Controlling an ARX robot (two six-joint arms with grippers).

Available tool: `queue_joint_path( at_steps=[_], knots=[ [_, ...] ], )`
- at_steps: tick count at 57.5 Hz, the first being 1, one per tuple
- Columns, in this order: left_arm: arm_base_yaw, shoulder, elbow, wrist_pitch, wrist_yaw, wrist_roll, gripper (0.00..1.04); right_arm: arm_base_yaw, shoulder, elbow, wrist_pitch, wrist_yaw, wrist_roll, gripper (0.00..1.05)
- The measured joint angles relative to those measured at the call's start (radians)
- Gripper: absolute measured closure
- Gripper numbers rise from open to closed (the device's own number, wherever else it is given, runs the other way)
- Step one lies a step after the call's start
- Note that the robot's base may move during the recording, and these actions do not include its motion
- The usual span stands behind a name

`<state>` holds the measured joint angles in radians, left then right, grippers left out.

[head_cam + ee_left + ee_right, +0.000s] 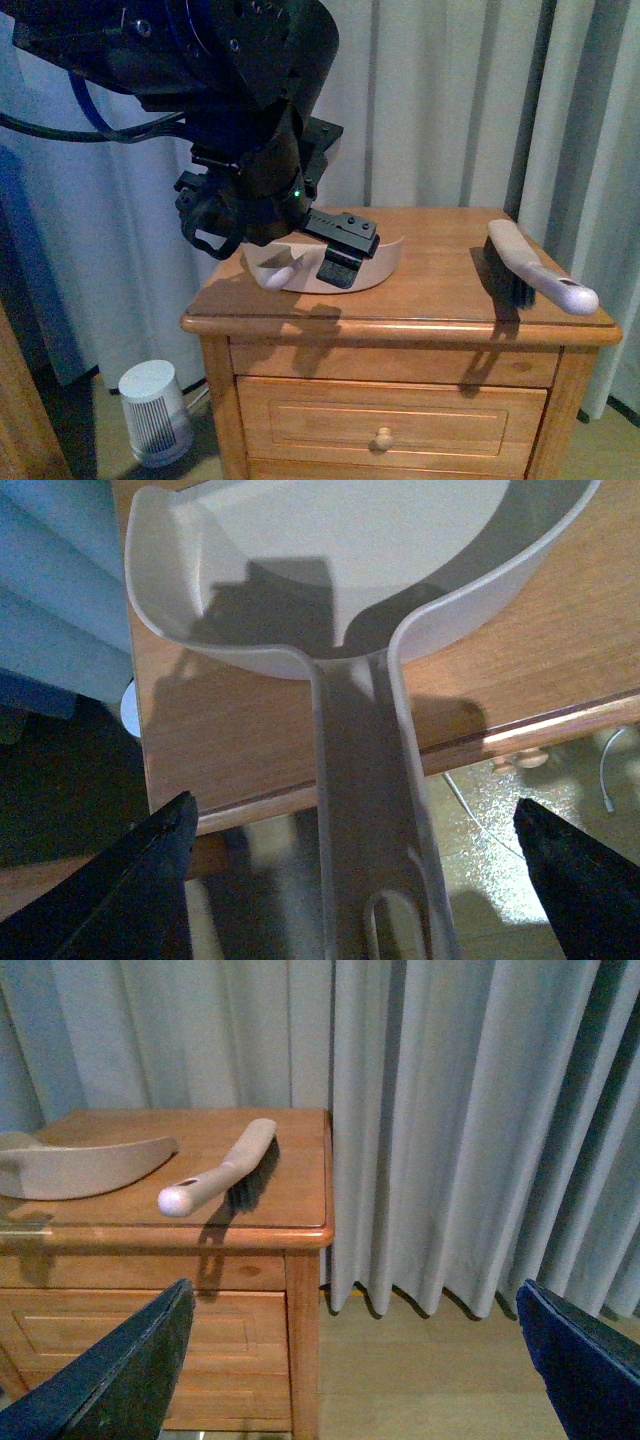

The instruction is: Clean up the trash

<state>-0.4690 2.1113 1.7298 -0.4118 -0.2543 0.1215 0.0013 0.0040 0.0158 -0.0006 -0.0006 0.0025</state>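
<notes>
We are viewing the dustpan (300,550) lying on the wooden tabletop (440,290), its bowl showing bare, its handle (365,780) overhanging the edge. The left fingers (140,890) are standing wide apart either side of that handle, gripping nothing. The right fingers (130,1370) are hanging open, unladen. A brush (222,1174) is resting nearby. We cannot tell where the trash lies.

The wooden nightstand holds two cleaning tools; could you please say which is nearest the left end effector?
The beige plastic dustpan: its handle shows between the fingers of the open left end effector; the pale-handled brush lies far right.
</notes>
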Motion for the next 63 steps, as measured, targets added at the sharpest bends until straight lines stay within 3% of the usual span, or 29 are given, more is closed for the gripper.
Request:
queue_joint_path(
  at_steps=[21, 29, 42, 63],
  knots=[
    [0.012, 0.01, 0.001, 0.016, 0.016, -0.012, 0.11, 0.0, 0.0, 0.0, 0.0, 0.0, 0.0, 0.07],
    [0.016, 0.012, -0.024, 0.026, 0.024, -0.018, 0.41, 0.0, 0.0, 0.0, 0.0, 0.0, 0.0, 0.07],
    [0.016, 0.012, -0.064, 0.04, 0.037, -0.034, 0.76, 0.0, 0.0, 0.0, 0.0, 0.0, 0.0, 0.07],
    [0.017, 0.009, -0.064, 0.114, 0.039, -0.036, 0.77, 0.0, 0.0, 0.0, 0.0, 0.0, 0.0, 0.07]
  ],
)
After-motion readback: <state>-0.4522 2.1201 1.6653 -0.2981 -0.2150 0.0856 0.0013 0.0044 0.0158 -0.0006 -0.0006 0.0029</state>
